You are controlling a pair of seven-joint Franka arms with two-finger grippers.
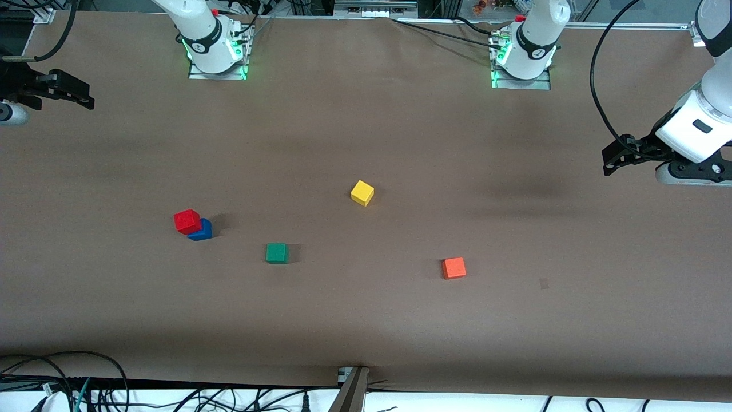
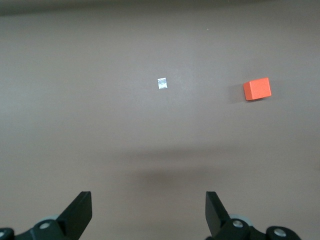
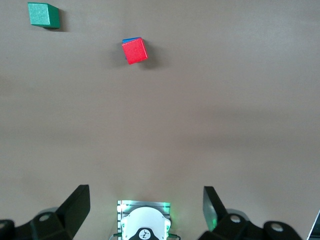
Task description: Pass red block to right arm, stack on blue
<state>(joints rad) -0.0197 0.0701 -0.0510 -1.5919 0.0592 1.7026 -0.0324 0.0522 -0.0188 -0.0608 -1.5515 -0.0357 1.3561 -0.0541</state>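
Red block (image 1: 187,221) sits stacked on the blue cube (image 1: 202,231) toward the right arm's end — both grippers empty, jaws spread wide: right gripper (image 1: 86,98) and left gripper (image 1: 611,161) up over opposite table ends.

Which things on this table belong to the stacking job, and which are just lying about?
Job:
- red block, sitting on the blue
- blue block
- right gripper, open, over the table's edge
- left gripper, open, over its own end

Lying about:
- green block
- yellow block
- orange block
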